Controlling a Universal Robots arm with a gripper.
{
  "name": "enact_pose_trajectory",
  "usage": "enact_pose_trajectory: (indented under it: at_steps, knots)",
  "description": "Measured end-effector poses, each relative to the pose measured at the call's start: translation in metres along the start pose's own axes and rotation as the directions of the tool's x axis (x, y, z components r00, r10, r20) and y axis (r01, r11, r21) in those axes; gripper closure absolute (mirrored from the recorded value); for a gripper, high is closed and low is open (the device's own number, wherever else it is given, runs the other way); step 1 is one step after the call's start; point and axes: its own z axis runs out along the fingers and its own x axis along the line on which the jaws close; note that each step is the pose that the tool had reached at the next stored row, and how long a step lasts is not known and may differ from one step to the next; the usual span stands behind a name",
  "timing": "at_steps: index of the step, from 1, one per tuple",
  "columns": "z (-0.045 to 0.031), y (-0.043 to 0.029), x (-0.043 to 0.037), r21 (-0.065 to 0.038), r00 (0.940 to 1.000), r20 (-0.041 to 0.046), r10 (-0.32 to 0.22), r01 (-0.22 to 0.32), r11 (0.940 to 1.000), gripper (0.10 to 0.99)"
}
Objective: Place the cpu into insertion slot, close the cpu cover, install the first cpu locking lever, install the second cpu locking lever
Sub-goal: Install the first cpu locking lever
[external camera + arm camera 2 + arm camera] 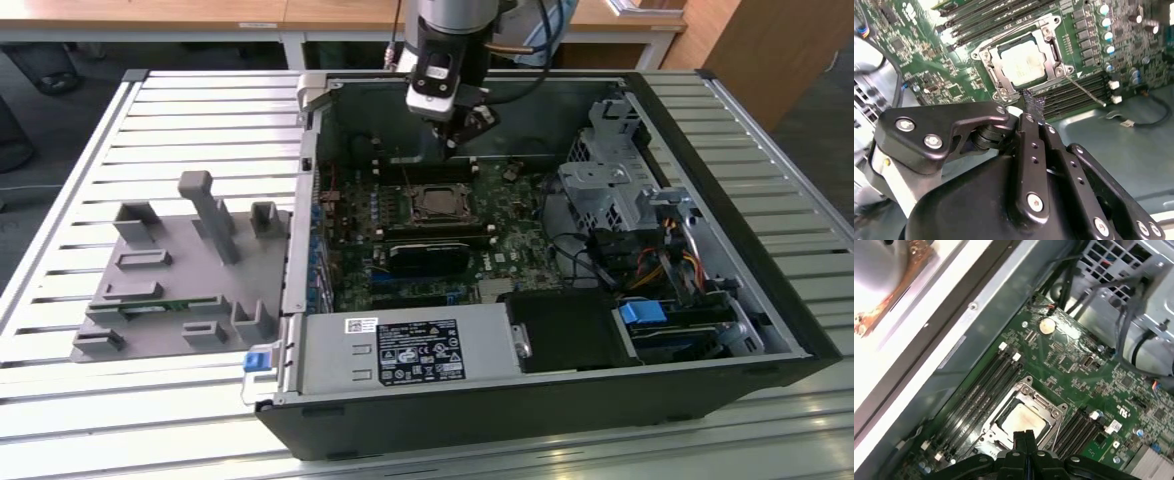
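Gripper (1029, 106) is matte black, with chunky angular link bars (944, 132) pinned by shiny silver round-head screws (1035, 201), and narrow fingers (1030, 150) ending in woven-textured pads (1034, 100). In the exterior view the wrist (447, 40) is a grey-silver cylinder, then a black section with a white block under it. A dark cable (545, 45) loops off beside it.

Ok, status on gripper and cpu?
Gripper shut, empty, over the cpu. Cpu seated, cover down. One lever looks unlatched, sticking out.
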Motion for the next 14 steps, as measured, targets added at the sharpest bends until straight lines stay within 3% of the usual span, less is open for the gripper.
enact_pose_trajectory:
  at_steps: [7, 11, 14]
  knots:
    - [0.0012, -0.0002, 0.0004, 0.000, 0.9954, -0.0048, -0.095, 0.095, 0.9955, 0.980]
    - [0.0022, -0.0002, 0.0003, -0.001, 0.9857, -0.0085, -0.168, 0.168, 0.9858, 0.980]
    - [0.0026, -0.0002, 0.0003, -0.001, 0.9752, -0.0112, -0.221, 0.221, 0.9753, 0.980]
